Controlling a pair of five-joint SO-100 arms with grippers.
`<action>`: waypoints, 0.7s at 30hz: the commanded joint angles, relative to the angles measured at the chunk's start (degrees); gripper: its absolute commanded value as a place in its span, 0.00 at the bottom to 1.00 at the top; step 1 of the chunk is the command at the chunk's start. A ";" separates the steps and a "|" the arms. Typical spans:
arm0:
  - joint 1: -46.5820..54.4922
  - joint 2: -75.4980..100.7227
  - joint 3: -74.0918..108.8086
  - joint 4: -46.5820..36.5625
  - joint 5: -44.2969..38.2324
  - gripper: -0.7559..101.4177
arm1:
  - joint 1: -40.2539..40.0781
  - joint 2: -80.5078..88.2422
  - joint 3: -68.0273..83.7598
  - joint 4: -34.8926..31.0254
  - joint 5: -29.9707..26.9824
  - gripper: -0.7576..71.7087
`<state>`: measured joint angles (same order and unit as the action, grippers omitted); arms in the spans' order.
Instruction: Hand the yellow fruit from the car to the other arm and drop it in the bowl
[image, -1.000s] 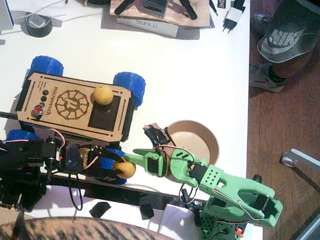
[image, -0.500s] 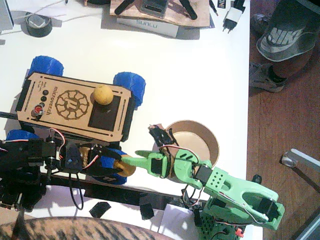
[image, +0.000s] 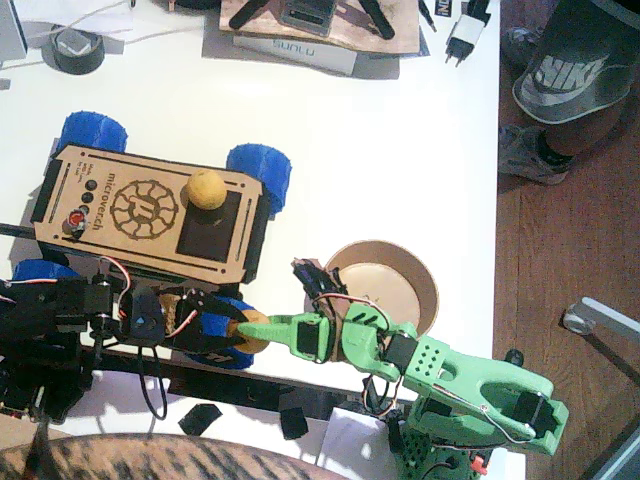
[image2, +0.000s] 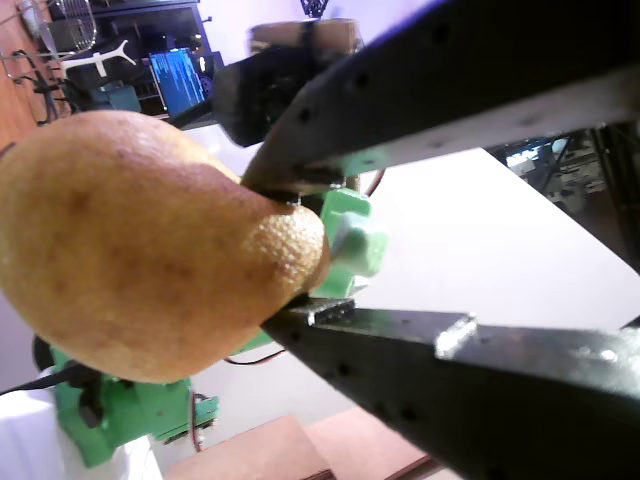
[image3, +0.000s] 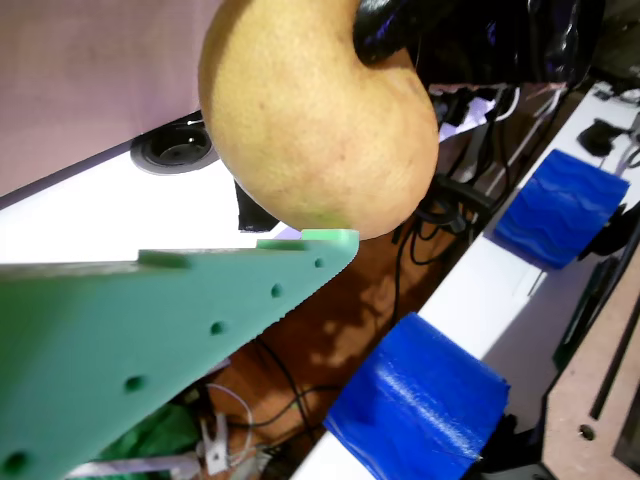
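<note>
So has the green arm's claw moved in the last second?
Yes. The right gripper slid left, away from the bowl, and now reaches around the fruit the left gripper holds.

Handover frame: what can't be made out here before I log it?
- Fixed view: the held fruit is mostly covered by the right gripper, so whether the green fingers are closed on it is unclear.
- A wrist view: only one green finger shows; the other is out of frame.
- A wrist view: the left gripper clamps the fruit, which blocks the view of the bowl.
- Fixed view: the left arm's base is cut off by the edge.
</note>
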<state>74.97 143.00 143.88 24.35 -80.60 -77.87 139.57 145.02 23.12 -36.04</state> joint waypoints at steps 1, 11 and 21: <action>0.00 0.18 -1.32 -1.93 -0.62 0.01 | -0.44 -1.67 -3.16 0.18 2.11 0.43; 0.00 0.18 -1.32 -1.85 -0.62 0.01 | 0.53 -5.54 -3.34 -0.18 3.52 0.42; 0.09 0.18 -1.32 -1.76 -0.62 0.01 | 1.23 -6.50 -3.60 1.05 -6.15 0.16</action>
<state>74.71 142.73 144.05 24.43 -80.60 -77.70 133.68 141.50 22.76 -39.73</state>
